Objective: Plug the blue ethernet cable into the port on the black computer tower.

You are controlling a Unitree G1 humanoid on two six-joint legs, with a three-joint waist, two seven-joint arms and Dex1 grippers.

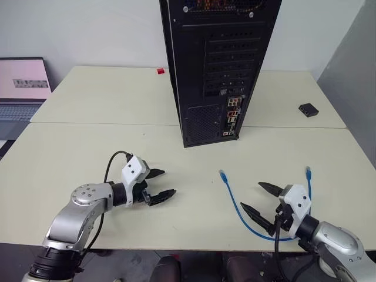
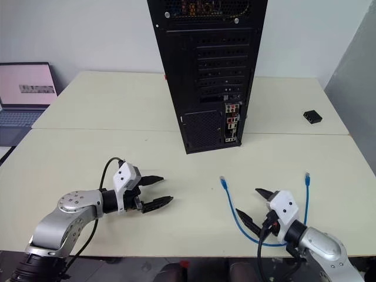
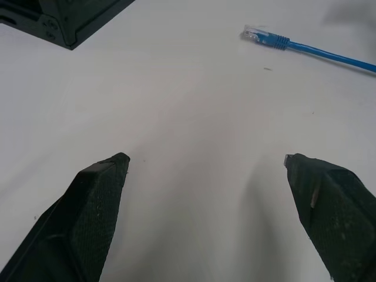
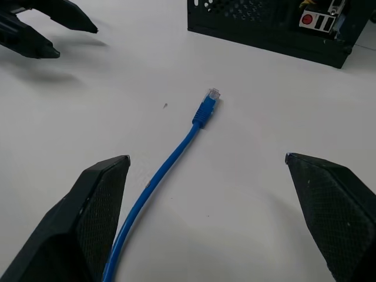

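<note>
Two tools were observed, both with jaws standing wide apart and holding nothing. The left tool [image 1: 160, 187] hovered low over the worktop [image 1: 88, 147], well apart from the cable. The right tool [image 1: 260, 198] sat just beside the blue ethernet cable [image 1: 238, 208], whose loop ran under it near the front edge of the worktop.

The cable lay loose and flat in a U shape. One plug pointed toward the black computer tower [image 1: 217, 64]; the other end lay further to the right. In the right wrist view the nearer plug rested between and ahead of the open fingers [image 4: 88, 217], untouched. The tower stood upright at the seam of the worktop, rear panel facing the robot. The port [image 1: 232, 113] sat in the narrow connector strip low on that panel, near the worktop surface. Which socket in the strip is the correct one could not be told.

Risks, as judged. The cord is thin and lies flat, so wide jaws may close on the worktop and skid the cable aside. A grip taken far behind the plug would leave the end drooping and hard to aim. A plug turned the wrong way up would jam at the socket. Pushing hard could shift the tower. The low port leaves little room beneath the tool.

A laptop [image 1: 23, 88] and a small black box [image 1: 308, 109] lay clear of the work.
</note>
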